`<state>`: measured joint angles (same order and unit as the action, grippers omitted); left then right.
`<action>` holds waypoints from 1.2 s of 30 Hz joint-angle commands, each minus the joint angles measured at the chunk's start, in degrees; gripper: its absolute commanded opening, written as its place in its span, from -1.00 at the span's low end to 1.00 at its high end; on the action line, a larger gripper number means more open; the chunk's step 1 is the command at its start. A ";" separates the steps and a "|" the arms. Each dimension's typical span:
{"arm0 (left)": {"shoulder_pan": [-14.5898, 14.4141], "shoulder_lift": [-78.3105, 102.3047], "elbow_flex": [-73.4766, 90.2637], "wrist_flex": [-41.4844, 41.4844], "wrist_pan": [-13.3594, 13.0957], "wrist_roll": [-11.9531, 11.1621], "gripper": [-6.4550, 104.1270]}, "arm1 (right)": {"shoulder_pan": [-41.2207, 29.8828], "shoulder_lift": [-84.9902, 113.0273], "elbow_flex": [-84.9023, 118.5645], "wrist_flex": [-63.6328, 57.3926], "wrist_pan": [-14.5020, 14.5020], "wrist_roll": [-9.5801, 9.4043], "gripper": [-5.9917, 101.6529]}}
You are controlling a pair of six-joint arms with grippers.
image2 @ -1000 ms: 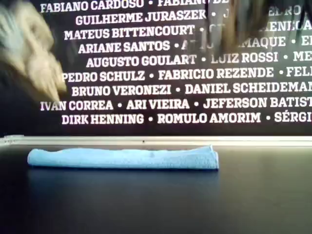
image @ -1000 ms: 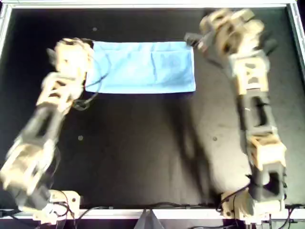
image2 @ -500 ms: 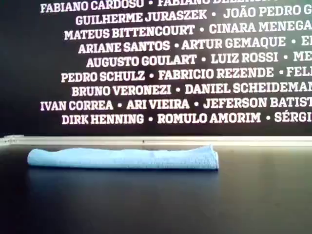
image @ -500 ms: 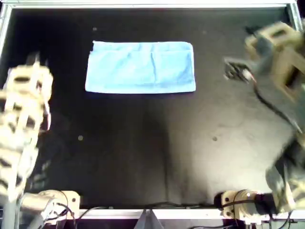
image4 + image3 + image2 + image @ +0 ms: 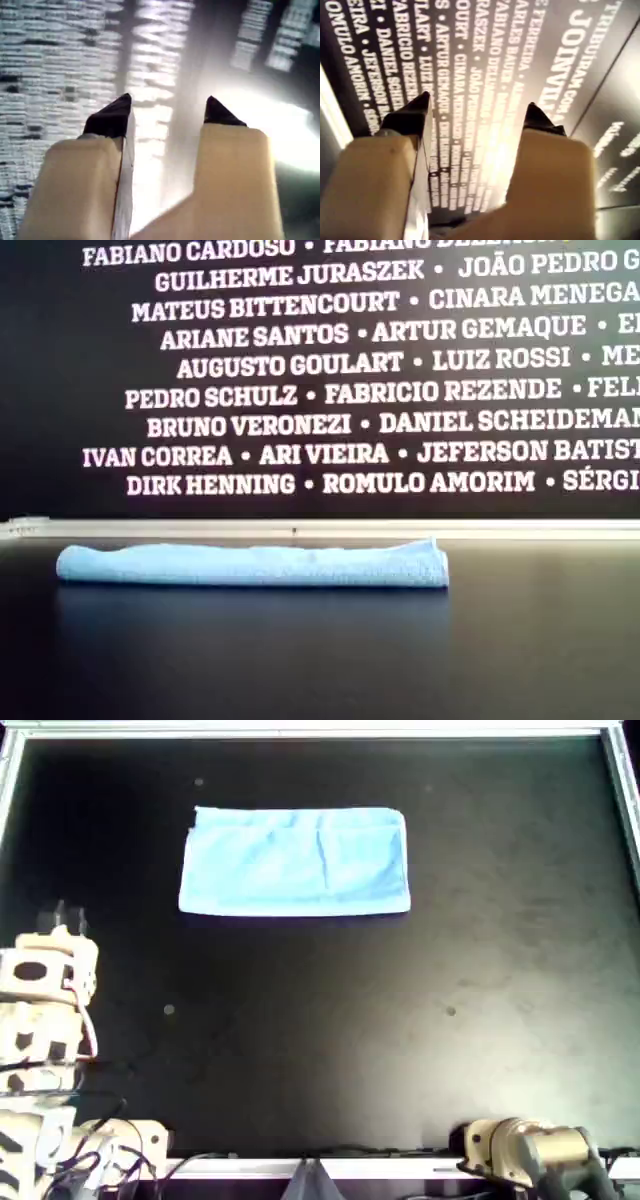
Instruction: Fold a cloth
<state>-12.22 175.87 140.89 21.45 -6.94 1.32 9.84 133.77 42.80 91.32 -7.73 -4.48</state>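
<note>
Two layers were judged to be stacked in the cloth [image 5: 295,861], going by the rounded doubled edge seen low in the exterior view [image 5: 250,565]; it was laid as a pale blue rectangle on the black table [image 5: 330,1040], toward the far edge in the overhead view, with nothing touching it. Both arms were parked well clear: one tan arm [image 5: 40,1020] was seen at the overhead view's left edge, and only a base joint [image 5: 525,1155] was seen at its lower right. The left gripper [image 5: 477,112] was seen with its jaws spread and nothing between them, pointed at the lettered wall [image 5: 330,370]; the right gripper [image 5: 167,107] was likewise spread and empty, against a blurred bright background. The fabric was judged thin, light and limp, so no shape would be held once it was lifted, and the layers could shear apart if only the top one were pinched. A grip was best taken at the two corners of one short end, through all layers, with the jaws driven down to the table. Slight drag on the dark mat was expected; fragility was not a concern.
</note>
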 commanded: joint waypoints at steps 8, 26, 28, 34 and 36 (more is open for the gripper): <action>0.70 1.05 7.21 -0.18 0.62 -0.53 0.30 | -0.26 14.68 59.50 -35.77 0.53 -0.79 0.19; 1.14 1.05 24.52 -1.14 0.00 -0.62 0.31 | -0.35 22.85 117.95 -75.94 0.53 -0.88 0.19; 1.05 1.05 25.58 -1.14 0.00 -0.62 0.31 | -0.35 22.94 119.00 -75.94 0.53 -0.88 0.19; 0.79 1.05 27.42 -1.14 0.70 -0.53 0.31 | -3.96 22.94 121.46 -77.87 0.62 -0.88 0.19; 0.53 1.05 27.86 -1.14 0.79 -0.62 0.31 | -5.98 22.85 123.49 -81.56 0.62 -0.88 0.19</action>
<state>-12.22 176.31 169.37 21.53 -6.50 1.05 5.54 155.21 166.11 16.00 -6.94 -5.36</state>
